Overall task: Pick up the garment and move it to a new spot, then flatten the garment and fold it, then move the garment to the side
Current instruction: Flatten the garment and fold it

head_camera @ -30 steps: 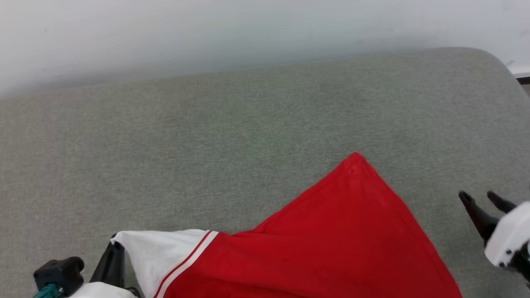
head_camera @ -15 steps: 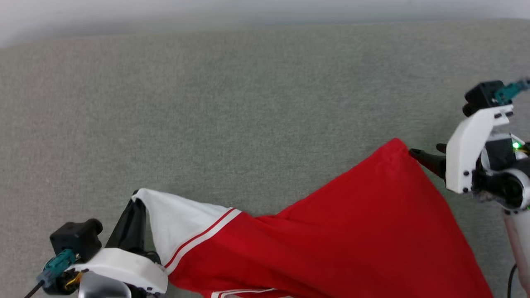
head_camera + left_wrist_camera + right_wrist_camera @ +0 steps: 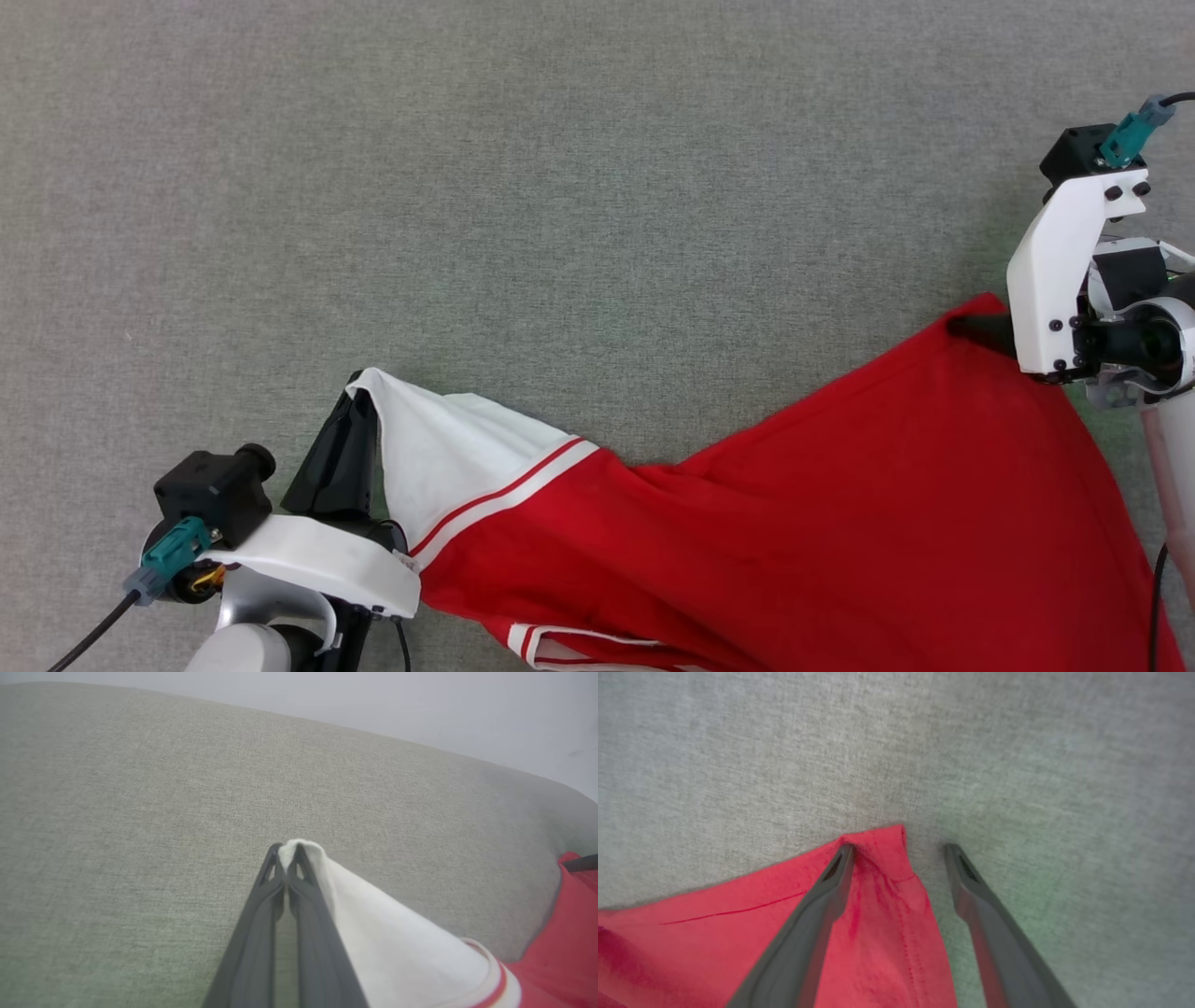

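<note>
The garment [image 3: 794, 532], red with a white sleeve and red-white trim, lies stretched across the grey cushion [image 3: 560, 187]. My left gripper [image 3: 359, 397] at the lower left is shut on the white sleeve tip [image 3: 299, 851], lifting it off the fabric. My right gripper [image 3: 899, 851] is open at the garment's red corner [image 3: 882, 842]: one finger rests on the red cloth, the other on the bare cushion beside it. In the head view that gripper [image 3: 971, 327] sits at the right, at the corner's peak. Any lettering is hidden.
Grey cushion [image 3: 140, 788] spreads far and left of the garment. A pale wall [image 3: 420, 704] runs behind the cushion's rounded far edge in the left wrist view.
The head view has tilted down, so the wall has left the picture. My right gripper has come in from the right edge to the red corner. My left gripper still holds the sleeve.
</note>
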Robot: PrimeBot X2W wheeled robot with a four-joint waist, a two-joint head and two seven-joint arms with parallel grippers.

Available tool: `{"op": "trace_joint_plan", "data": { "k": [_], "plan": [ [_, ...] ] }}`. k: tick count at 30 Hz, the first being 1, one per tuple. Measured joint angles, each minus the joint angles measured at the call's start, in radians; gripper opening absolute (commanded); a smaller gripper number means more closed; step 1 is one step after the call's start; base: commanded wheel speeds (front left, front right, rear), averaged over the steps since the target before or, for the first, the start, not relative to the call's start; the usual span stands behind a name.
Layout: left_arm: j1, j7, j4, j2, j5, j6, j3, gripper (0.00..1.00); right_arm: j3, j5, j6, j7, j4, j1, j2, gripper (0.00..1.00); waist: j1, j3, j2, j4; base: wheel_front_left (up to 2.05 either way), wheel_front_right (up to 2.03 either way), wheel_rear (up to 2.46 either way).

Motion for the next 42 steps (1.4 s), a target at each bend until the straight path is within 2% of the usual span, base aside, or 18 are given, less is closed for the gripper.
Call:
{"op": "trace_joint_plan", "data": {
  "k": [1, 2, 13, 17, 24, 32, 38, 42],
  "plan": [
    [-0.001, -0.004, 0.005, -0.001, 0.0, -0.002, -0.002, 0.0, -0.002, 0.001, 0.0, 0.006, 0.002, -0.003, -0.002, 0.34, 0.0, 0.003, 0.0, 0.004, 0.0, 0.0, 0.0],
    [-0.001, -0.005, 0.01, -0.003, 0.0, -0.007, -0.004, 0.0, 0.0, 0.0, 0.0, 0.011, 0.002, -0.003, -0.005, 0.0, 0.0, 0.005, 0.0, 0.008, 0.0, 0.0, 0.0],
    [0.0, -0.013, 0.054, -0.001, -0.015, -0.017, -0.009, 0.0, 0.061, 0.037, 0.0, 0.024, 0.001, 0.026, -0.008, 0.0, 0.0001, -0.06, 0.0, 0.001, 0.0, 0.0, 0.0],
    [0.0, -0.004, 0.075, 0.014, -0.02, -0.028, -0.009, 0.0, 0.076, 0.053, 0.0, 0.013, -0.004, 0.052, -0.019, 0.0, 0.0, -0.113, 0.0, -0.009, 0.0, 0.0, 0.0],
    [-0.059, 0.015, 0.1, 0.073, -0.023, -0.05, 0.02, 0.0, 0.058, 0.055, 0.0, -0.074, -0.043, 0.049, -0.041, 0.0, 0.0, -0.229, 0.0, -0.038, 0.0, 0.0, 0.0],
    [-0.334, 0.079, 0.123, 0.115, -0.005, -0.071, 0.043, 0.0, 0.038, 0.035, 0.0, -0.184, -0.075, -0.044, -0.072, 0.0, 0.0, -0.318, 0.0, -0.088, 0.0, 0.0, 0.0],
    [-0.594, 0.131, 0.241, 0.126, 0.006, -0.102, 0.043, 0.0, 0.028, 0.004, 0.0, -0.272, -0.063, -0.156, -0.078, 0.0, -0.0001, -0.326, 0.0, -0.117, 0.0, 0.0, 0.0],
    [-0.794, 0.141, 0.329, 0.134, 0.021, -0.121, 0.053, 0.0, 0.023, -0.011, 0.0, -0.317, -0.054, -0.248, -0.09, 0.0, 0.0, -0.292, 0.0, -0.124, 0.0, 0.0, 0.0]
  ]
}}
